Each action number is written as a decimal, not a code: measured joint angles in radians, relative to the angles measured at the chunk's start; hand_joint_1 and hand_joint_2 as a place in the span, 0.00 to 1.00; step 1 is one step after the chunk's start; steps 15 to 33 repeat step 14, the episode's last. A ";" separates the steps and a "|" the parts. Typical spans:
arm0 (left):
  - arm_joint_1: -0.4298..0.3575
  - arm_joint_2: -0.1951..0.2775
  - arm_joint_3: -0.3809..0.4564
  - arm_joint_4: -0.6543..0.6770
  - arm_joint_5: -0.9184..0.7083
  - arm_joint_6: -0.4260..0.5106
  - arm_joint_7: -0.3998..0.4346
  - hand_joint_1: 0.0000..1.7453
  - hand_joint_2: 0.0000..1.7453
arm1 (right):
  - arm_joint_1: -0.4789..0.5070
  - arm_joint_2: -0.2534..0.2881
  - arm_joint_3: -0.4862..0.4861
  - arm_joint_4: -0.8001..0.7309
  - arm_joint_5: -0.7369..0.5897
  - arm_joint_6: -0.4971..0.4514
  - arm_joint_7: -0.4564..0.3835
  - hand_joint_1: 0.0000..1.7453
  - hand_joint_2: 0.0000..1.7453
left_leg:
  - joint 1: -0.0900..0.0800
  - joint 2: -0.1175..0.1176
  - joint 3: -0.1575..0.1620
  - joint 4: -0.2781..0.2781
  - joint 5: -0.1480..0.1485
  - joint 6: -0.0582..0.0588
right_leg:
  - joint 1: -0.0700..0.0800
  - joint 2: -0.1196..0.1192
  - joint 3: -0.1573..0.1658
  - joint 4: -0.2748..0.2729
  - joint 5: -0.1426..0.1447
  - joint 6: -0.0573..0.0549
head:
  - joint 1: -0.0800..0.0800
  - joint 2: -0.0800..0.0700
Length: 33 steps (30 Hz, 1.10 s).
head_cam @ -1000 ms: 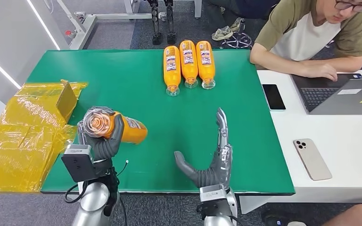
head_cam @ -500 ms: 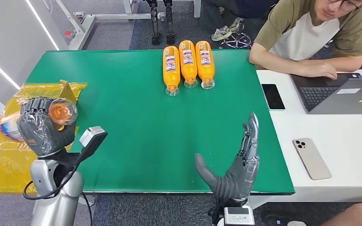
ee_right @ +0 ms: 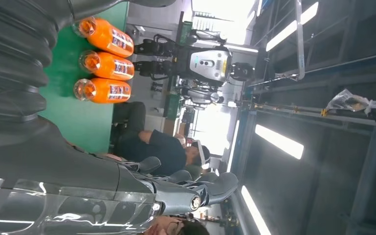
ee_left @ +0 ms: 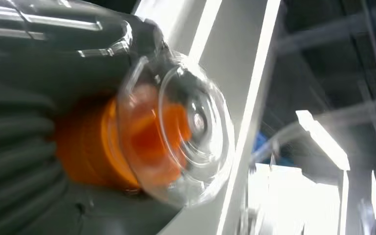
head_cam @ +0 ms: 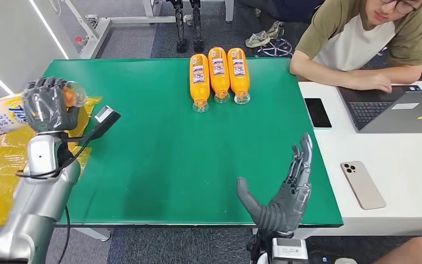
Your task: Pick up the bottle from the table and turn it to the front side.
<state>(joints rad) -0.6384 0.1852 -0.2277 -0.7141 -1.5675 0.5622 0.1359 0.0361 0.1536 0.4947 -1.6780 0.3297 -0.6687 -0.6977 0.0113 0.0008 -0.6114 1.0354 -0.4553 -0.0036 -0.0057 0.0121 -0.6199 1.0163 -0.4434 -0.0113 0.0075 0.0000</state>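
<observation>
The robot's left hand (head_cam: 46, 104) is gripping an orange bottle (head_cam: 3, 114) with its fingers wrapped around it, holding it sideways in the air off the left edge of the green table (head_cam: 159, 154) (label facing the camera). Three more bottles (head_cam: 219, 74) are lying side by side at the table's far edge. The right hand (head_cam: 283, 198) is hovering at the near edge, fingers straight and close together, thumb spread.

three orange bottles (head_cam: 218, 76) lie together on the green table (head_cam: 159, 159); laptop (head_cam: 401, 111) nearby.
</observation>
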 joint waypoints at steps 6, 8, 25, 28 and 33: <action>-0.068 0.105 -0.145 0.192 0.000 -0.153 0.006 1.00 1.00 | -0.001 -0.002 0.006 0.000 -0.032 0.000 0.000 0.00 1.00 | 0.000 0.006 0.001 0.000 -0.001 -0.002 | 0.000 0.007 -0.002 0.000 0.000 -0.001 | 0.000 0.000; -0.069 0.129 -0.178 0.229 0.000 -0.192 -0.015 1.00 1.00 | -0.001 -0.003 0.008 0.000 -0.043 0.000 0.000 0.00 1.00 | 0.000 0.005 0.001 -0.001 -0.001 -0.002 | 0.000 0.007 -0.002 0.000 0.000 -0.001 | 0.000 0.000; -0.064 0.202 -0.250 0.304 0.013 -0.348 -0.271 1.00 1.00 | -0.007 -0.011 0.024 0.004 -0.069 0.000 0.000 0.00 1.00 | 0.001 0.006 0.001 -0.002 -0.002 -0.003 | 0.000 0.008 -0.003 0.001 -0.001 -0.002 | 0.000 0.000; -0.064 0.202 -0.250 0.304 0.013 -0.348 -0.271 1.00 1.00 | -0.007 -0.011 0.024 0.004 -0.069 0.000 0.000 0.00 1.00 | 0.001 0.006 0.001 -0.002 -0.002 -0.003 | 0.000 0.008 -0.003 0.001 -0.001 -0.002 | 0.000 0.000; -0.064 0.202 -0.250 0.304 0.013 -0.348 -0.271 1.00 1.00 | -0.007 -0.011 0.024 0.004 -0.069 0.000 0.000 0.00 1.00 | 0.001 0.006 0.001 -0.002 -0.002 -0.003 | 0.000 0.008 -0.003 0.001 -0.001 -0.002 | 0.000 0.000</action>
